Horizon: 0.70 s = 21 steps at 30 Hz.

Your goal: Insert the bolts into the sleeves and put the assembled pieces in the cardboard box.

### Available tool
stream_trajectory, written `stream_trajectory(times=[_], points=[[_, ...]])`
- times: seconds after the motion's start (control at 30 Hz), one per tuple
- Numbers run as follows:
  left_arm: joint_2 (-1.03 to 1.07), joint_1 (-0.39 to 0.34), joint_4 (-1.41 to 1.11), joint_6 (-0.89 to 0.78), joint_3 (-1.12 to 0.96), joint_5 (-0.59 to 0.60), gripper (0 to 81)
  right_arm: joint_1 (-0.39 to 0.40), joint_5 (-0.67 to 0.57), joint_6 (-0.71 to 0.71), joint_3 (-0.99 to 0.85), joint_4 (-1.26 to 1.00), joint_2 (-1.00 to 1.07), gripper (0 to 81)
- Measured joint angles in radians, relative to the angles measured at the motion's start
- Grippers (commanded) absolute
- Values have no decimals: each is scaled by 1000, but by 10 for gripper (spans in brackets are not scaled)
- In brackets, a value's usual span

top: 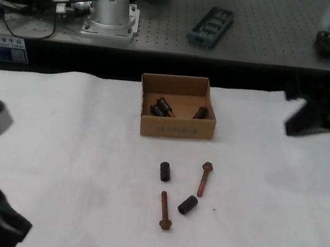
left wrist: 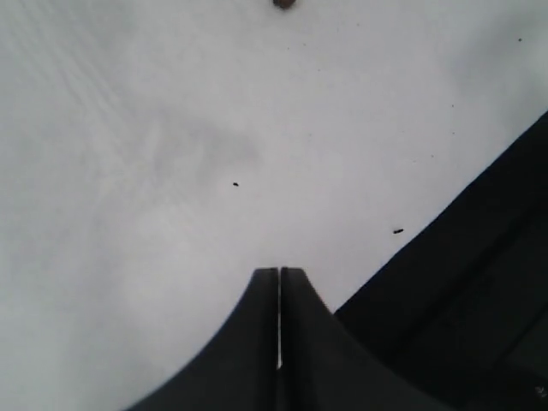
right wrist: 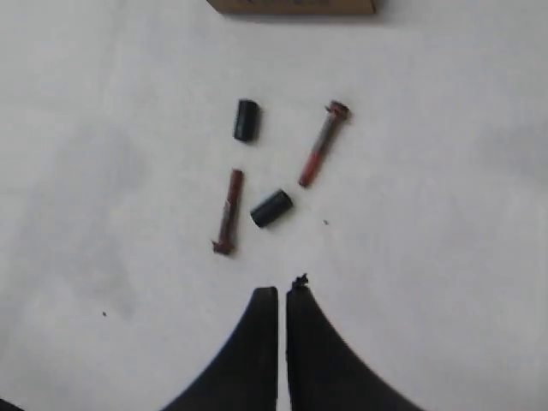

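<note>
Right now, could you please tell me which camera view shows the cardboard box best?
The high view: it looks down into the open cardboard box, showing its walls and the dark pieces inside. The right wrist view catches a strip of its near wall; the left wrist view faces white cloth.

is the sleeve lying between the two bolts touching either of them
Apart. The right wrist view shows bare cloth between the sleeve and both the nearer bolt and the farther bolt.

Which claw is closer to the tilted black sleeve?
Right. The tilted sleeve lies just ahead of the right gripper; the left gripper sits over the white cloth, farther off.
</note>
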Motion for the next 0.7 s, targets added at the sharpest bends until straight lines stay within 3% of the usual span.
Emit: stream_trajectory(times=[0.07, 0.23, 0.3, 0.7], points=[[-67, 0, 0, -3, 11, -4, 6, 65, -2, 36, 0, -85, 31, 33], [-180, 0, -11, -6, 11, -45, 6, 149, -3, 117, 0, -175, 119, 268], [-219, 0, -32, -6, 11, -66, 6, 168, 12, 151, 0, -217, 173, 315], [-252, 0, -52, -6, 12, -74, 6, 161, 81, 269, -98, -280, 531, 292]])
